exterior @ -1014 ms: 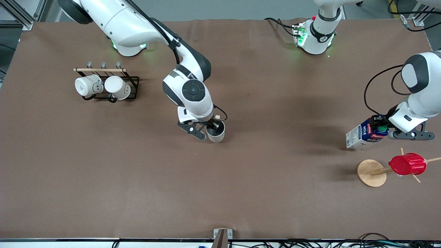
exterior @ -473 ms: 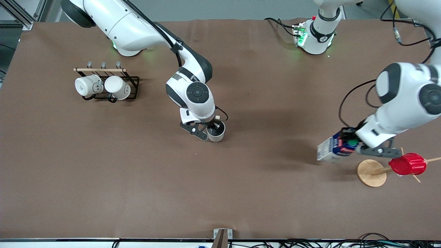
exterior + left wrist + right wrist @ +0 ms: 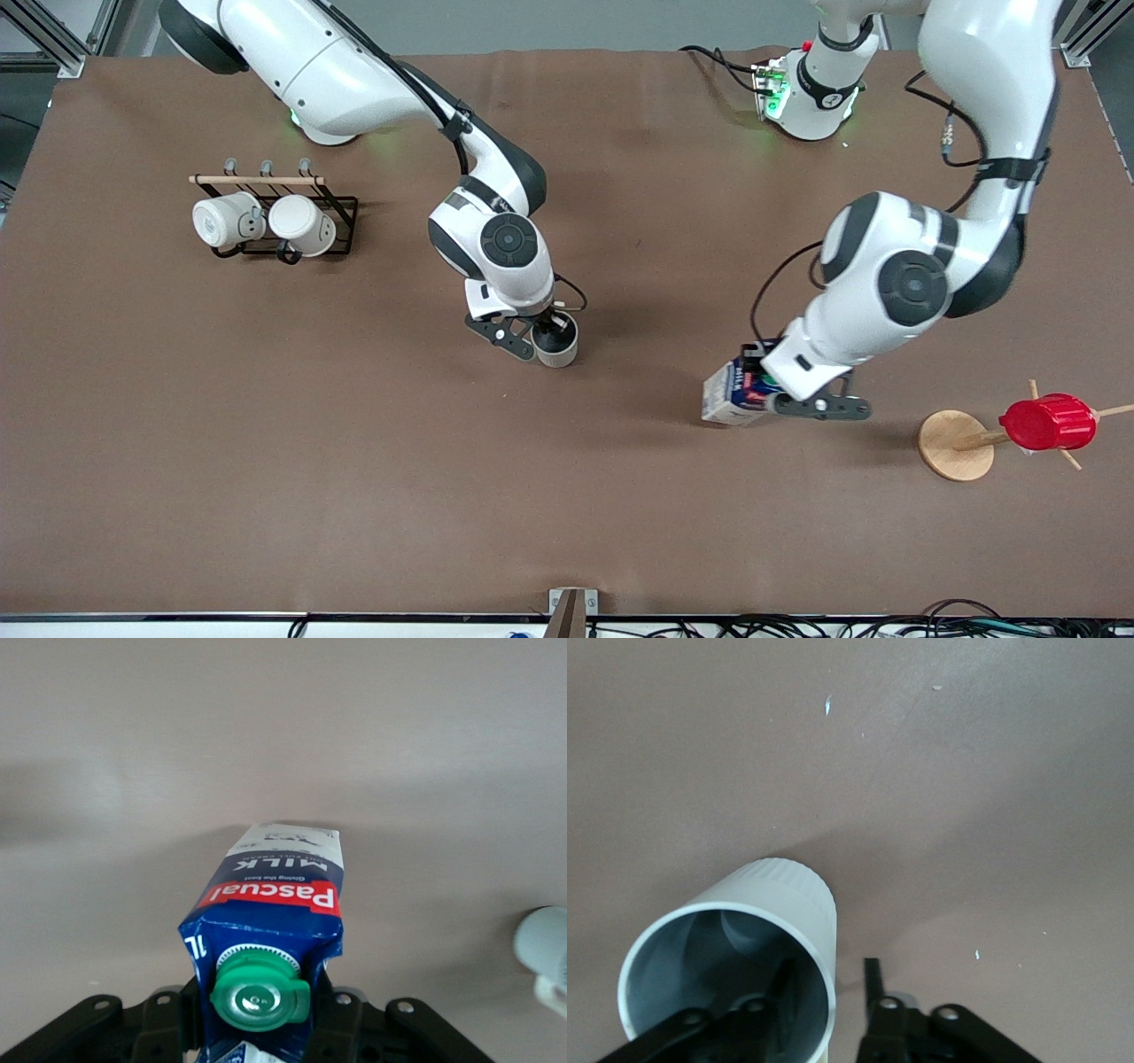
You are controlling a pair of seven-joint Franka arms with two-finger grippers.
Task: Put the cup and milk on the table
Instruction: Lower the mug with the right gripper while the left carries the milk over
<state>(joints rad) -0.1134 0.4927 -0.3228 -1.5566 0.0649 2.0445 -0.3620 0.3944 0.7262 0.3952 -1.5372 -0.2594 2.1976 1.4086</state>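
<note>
Left wrist view | milk (image 3: 275,930): blue-white carton, green cap, red label

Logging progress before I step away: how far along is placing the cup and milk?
The cup is being released, the milk not yet. The right claw is letting go of the cup's rim, the cup, upright at mid-table. The left claw carries the upright milk above the cloth. Left: set the milk down, open the left claw.

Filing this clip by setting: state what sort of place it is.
Likely a robotics lab test bench, not a kitchen: a table draped in plain brown cloth, two arm bases bolted on it, aluminium framing at the corners, cables along the edge. Props only: mug rack, cup, milk, red mug on a wooden stand.
</note>
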